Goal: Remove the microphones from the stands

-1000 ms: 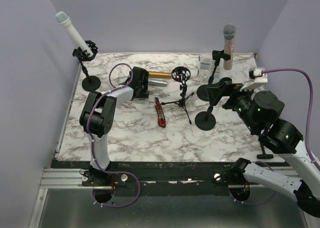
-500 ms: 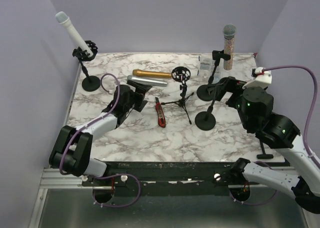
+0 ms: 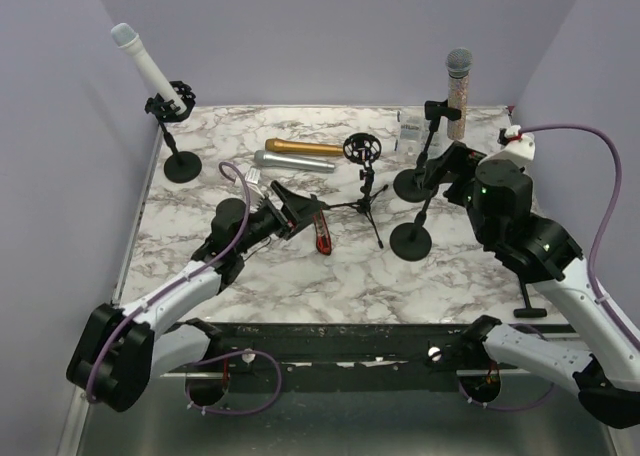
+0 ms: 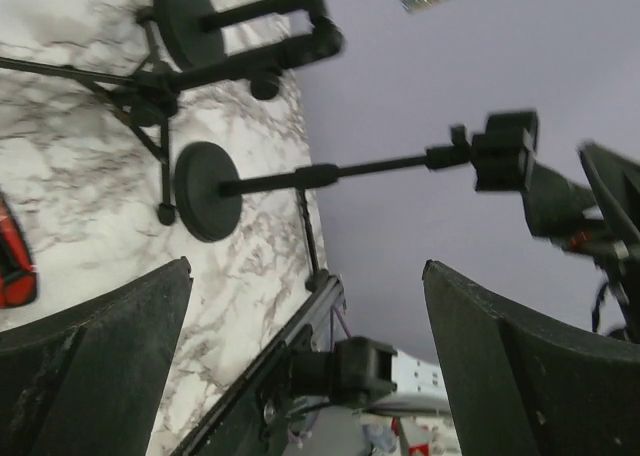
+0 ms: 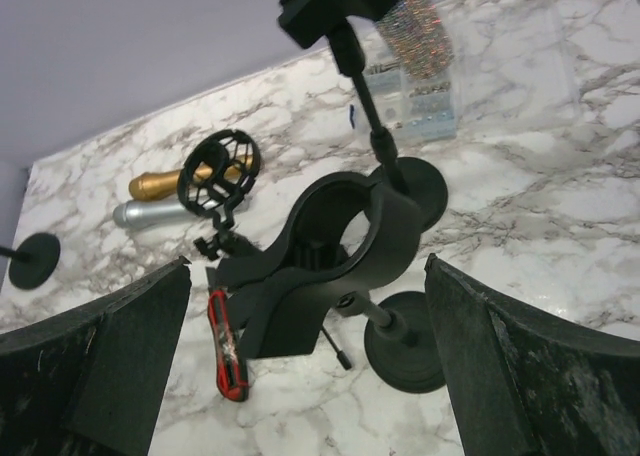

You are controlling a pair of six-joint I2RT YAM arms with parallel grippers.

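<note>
Looks like a robot lab test cell to me, not anybody's home or studio. Plain lavender walls box in a small marble-print surface on three sides. The left arm and right arm sit on an aluminium extrusion rail along the near edge, with purple cables looping off them. The mic stands, loose microphones and red utility knife read as staged props.

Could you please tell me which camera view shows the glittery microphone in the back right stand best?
The top external view: it shows the glittery microphone whole and upright, grey head on top. The right wrist view crops it to part of its body, and the left wrist view catches only a sliver at its top edge.
</note>
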